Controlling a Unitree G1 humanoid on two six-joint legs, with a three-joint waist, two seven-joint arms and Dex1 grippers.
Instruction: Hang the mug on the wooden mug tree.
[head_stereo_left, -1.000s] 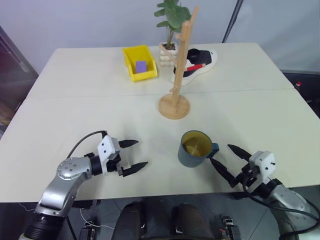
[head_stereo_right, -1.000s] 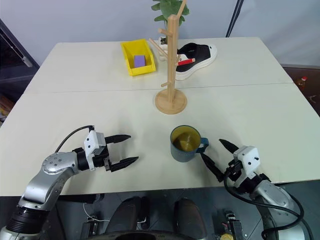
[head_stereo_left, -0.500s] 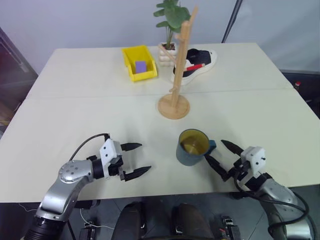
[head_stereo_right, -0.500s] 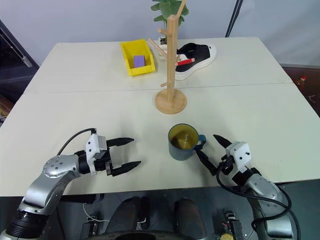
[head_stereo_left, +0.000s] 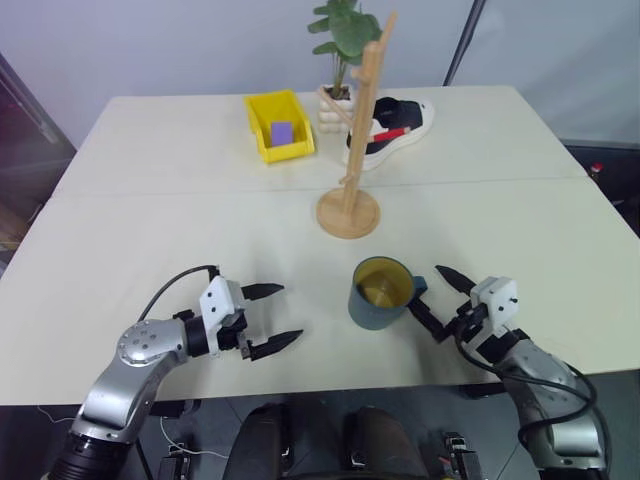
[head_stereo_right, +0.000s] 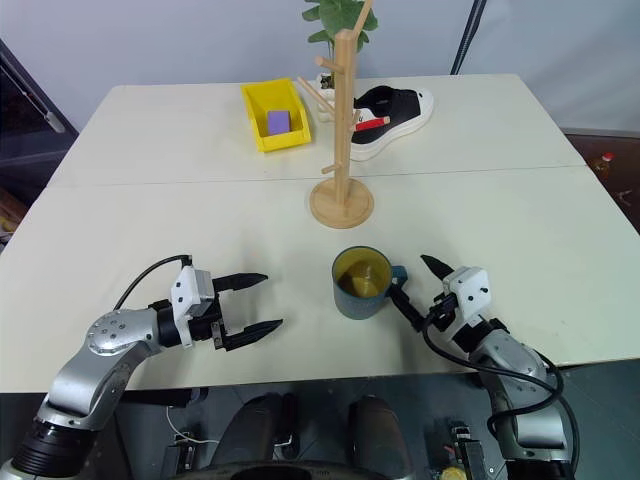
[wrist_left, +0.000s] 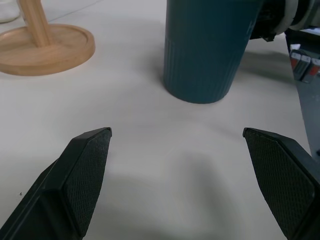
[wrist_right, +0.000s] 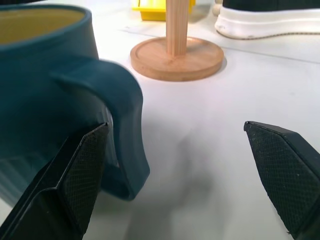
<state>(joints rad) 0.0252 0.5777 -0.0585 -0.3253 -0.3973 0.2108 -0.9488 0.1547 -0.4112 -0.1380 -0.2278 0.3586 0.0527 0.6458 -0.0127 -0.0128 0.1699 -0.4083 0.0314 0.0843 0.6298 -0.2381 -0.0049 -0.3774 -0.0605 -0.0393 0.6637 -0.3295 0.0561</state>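
The dark teal mug (head_stereo_left: 380, 293) with a yellow inside stands upright on the table, its handle (head_stereo_left: 419, 289) turned toward my right arm. My right gripper (head_stereo_left: 430, 290) is open and level, one finger on each side of the handle; in the right wrist view the handle (wrist_right: 125, 115) sits close to one finger (wrist_right: 75, 175). The wooden mug tree (head_stereo_left: 362, 120) stands behind the mug on its round base (head_stereo_left: 348, 213). My left gripper (head_stereo_left: 288, 314) hovers open to the mug's left, well apart from it, pointing at the mug (wrist_left: 210, 50).
At the back of the table (head_stereo_left: 150, 220) are a yellow bin (head_stereo_left: 279, 126) holding a purple block, a potted plant (head_stereo_left: 340, 40) and a black-and-white shoe (head_stereo_left: 392, 125). The table's front edge runs just below both grippers.
My right gripper has moved forward and left until its fingers flank the mug's handle. The mug has shifted slightly to the left. The left gripper has moved slightly to the right.
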